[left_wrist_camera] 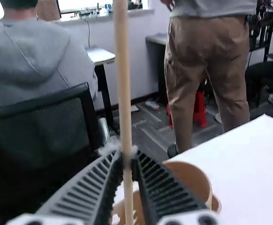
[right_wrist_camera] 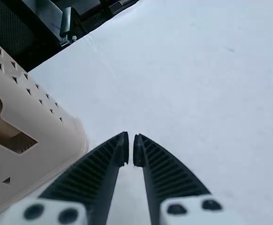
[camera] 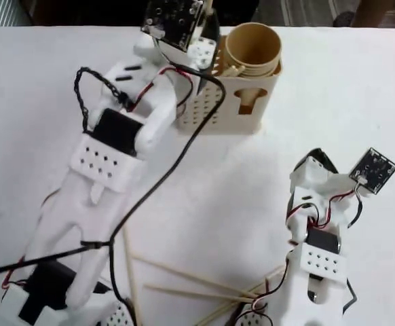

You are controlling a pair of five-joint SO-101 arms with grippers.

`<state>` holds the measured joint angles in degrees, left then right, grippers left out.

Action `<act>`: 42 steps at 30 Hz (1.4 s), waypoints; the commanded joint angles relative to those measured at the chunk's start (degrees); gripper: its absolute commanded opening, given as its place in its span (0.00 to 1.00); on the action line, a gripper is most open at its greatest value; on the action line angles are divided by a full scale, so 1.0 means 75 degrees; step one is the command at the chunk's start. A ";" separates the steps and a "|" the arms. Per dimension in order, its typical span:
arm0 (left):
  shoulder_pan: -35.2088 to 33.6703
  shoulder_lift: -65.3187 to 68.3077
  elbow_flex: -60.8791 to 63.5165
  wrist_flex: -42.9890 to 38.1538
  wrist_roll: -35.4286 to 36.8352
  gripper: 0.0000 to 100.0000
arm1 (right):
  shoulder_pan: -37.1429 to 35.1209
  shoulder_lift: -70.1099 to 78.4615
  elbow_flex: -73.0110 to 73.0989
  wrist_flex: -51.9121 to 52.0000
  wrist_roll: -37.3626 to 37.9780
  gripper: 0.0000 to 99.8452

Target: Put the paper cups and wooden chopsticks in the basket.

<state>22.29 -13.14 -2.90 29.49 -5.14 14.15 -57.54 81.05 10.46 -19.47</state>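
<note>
One wooden chopstick [left_wrist_camera: 122, 70] stands upright, pinched between the ribbed jaws of the left gripper [left_wrist_camera: 125, 157], which grips it low on its length. Most of the stick rises above the claw. That arm reaches from the near left of the table [camera: 48, 81] to the far middle. There the claw hangs over the left part of the basket [camera: 238, 109], just beside the stacked paper cups [camera: 253, 46] already sitting in its right part.

A stick this thin is probably light and stiff, but smooth enough to swivel in a two-point pinch. It looks best lowered straight, with the tip inside the basket wall before the jaws open. The cups are likely to crush easily and need no further handling.

Several loose chopsticks [camera: 184, 278] lie on the near middle of the table, fanned out and crossing towards their right ends. Each looks easiest to take near its middle, where it lies apart from the others.

At the near right, the right gripper [right_wrist_camera: 130, 147] is pressed together on nothing. It hangs above bare table near the basket's right wall.
</note>
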 commanded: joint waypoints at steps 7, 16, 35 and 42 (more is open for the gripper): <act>-0.0475 0.1026 -0.0363 -0.1325 0.0023 0.02 | 0.0076 -0.0240 -0.0059 -0.0135 -0.0059 0.03; -0.0651 0.1272 -0.0949 0.0692 0.0000 0.22 | 0.0076 -0.0240 -0.0059 -0.0147 -0.0059 0.03; -0.0018 -0.1061 -0.1641 0.7291 -0.1735 0.21 | 0.0135 -0.0240 -0.0059 -0.0111 -0.0059 0.03; 0.1166 -0.1143 -0.0410 0.8639 -0.2145 0.21 | 0.0498 -0.0252 -0.0070 -0.0158 -0.0129 0.03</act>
<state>27.12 -19.21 -9.23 92.35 -20.53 16.70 -57.54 81.05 10.46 -20.00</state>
